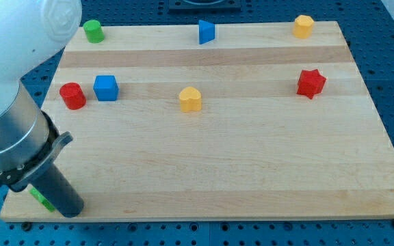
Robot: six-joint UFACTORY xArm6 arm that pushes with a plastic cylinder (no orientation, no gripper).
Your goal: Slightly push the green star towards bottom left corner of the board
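The green star (42,199) lies at the board's bottom left corner. Only a small green sliver of it shows, since my rod covers the rest. My tip (74,211) rests on the wooden board (252,164) near its bottom edge, just right of the green star and touching it or nearly so. The arm's grey and white body fills the view's left side above it.
A red cylinder (72,96) and a blue cube (105,88) sit side by side at the left. A yellow block (191,99) is mid-board and a red star (311,83) at the right. A green cylinder (93,31), a blue triangular block (206,31) and a yellow hexagon (303,26) line the top edge.
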